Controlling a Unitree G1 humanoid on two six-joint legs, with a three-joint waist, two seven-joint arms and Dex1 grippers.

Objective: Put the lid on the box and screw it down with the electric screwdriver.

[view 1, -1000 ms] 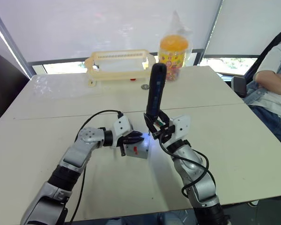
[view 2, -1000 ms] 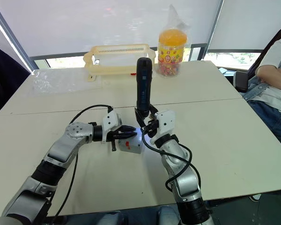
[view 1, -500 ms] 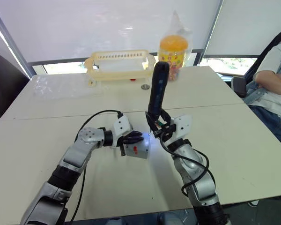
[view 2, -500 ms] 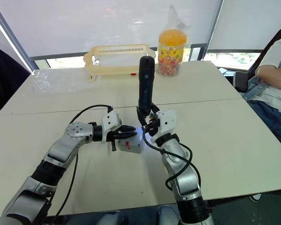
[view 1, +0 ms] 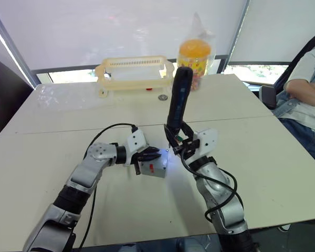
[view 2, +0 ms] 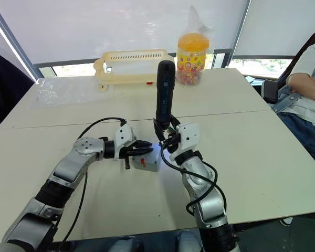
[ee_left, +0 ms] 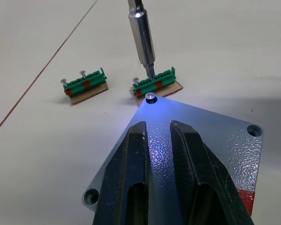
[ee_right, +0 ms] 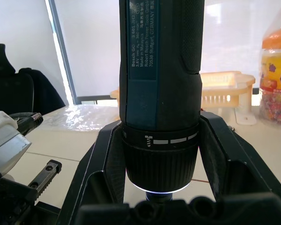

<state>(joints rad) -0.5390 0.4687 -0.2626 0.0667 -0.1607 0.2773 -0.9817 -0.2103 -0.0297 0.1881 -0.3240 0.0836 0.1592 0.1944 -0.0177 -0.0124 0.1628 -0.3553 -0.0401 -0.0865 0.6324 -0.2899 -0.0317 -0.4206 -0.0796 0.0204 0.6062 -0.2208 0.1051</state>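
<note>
The table [view 1: 283, 157] carries a cream basket [view 1: 132, 73] at its far edge, about 11 o'clock from the box, with an orange-capped jar [view 1: 194, 64] at roughly 1 o'clock. The right gripper [view 1: 182, 145] clamps the electric screwdriver [view 1: 177, 102] nearly upright, bit pointing down near a screw [ee_left: 151, 97] in the lid's far corner. The box [view 1: 155, 169] sits mid-table with the lid [ee_left: 210, 136] on top. The left gripper [view 1: 151, 154] lies flat on the lid, fingers [ee_left: 131, 164] narrowly parted, grasping nothing. Two green screw holders [ee_left: 85, 85] lie just past that corner
</note>
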